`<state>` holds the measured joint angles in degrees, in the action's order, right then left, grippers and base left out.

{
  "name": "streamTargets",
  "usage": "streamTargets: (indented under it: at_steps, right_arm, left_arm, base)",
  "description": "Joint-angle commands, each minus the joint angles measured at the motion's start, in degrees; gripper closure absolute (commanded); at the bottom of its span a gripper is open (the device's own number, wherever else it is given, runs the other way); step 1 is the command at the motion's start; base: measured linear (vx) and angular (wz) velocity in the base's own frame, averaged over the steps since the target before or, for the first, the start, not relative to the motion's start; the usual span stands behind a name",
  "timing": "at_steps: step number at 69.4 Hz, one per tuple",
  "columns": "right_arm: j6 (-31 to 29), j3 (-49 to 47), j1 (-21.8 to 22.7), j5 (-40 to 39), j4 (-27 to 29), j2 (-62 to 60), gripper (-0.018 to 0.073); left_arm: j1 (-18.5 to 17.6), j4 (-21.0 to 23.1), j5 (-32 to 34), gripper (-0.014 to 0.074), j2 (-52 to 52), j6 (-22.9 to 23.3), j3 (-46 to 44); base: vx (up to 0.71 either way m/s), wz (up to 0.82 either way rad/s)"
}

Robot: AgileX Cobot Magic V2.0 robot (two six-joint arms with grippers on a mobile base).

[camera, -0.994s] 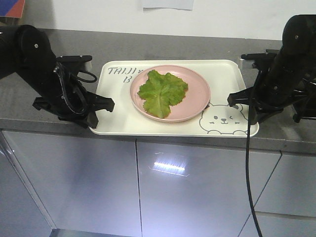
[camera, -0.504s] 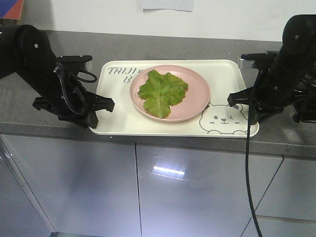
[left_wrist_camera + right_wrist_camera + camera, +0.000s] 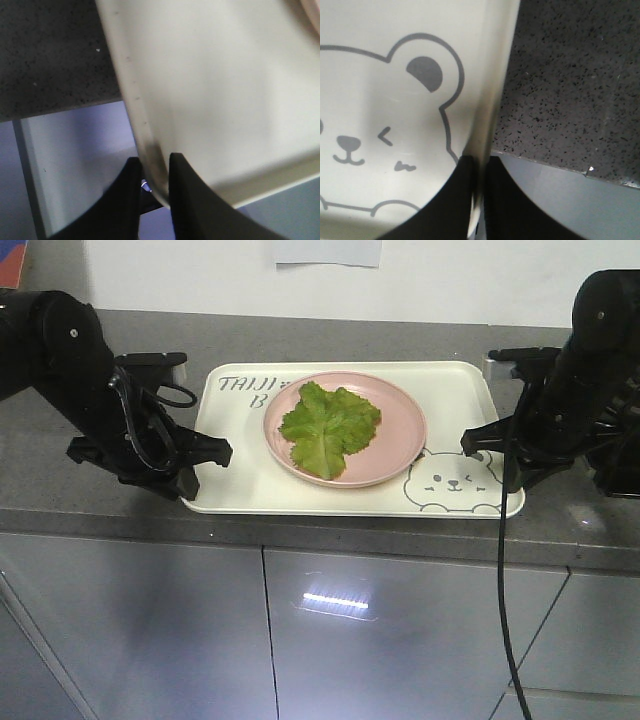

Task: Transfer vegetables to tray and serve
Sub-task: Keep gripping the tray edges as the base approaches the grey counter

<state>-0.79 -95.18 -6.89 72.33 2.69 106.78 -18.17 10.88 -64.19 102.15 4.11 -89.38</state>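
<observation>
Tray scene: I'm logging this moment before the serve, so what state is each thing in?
tray: level, rim pinched at both short ends.
lettuce leaf: lying flat on the pink plate.
pink plate: right way up on the tray, holding the leaf.
left gripper: shut on the tray's rim.
right gripper: shut on the tray's rim.
cabinet doors: closed.

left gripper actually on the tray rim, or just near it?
Touching. The left wrist view shows the left gripper with a finger on each side of the tray rim, pinching it with no visible gap.
</observation>
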Motion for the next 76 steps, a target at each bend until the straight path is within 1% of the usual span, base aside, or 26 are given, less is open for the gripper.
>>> streamTargets:
  at_steps: [1,76]
  right_arm:
    - [-2.2,-1.55,-1.04,-0.43,5.39,-3.2,0.0568]
    - [-2.2,-1.55,-1.04,-0.43,5.39,-3.2,0.0568]
  left_arm:
    - [-1.46,7.3,4.14,0.0604,-3.23,-1.31,-1.81]
    - [-1.46,7.3,4.14,0.0604,-3.23,-1.31,-1.81]
  base:
    - [0.06,-0.03]
    - [0.05,-0.02]
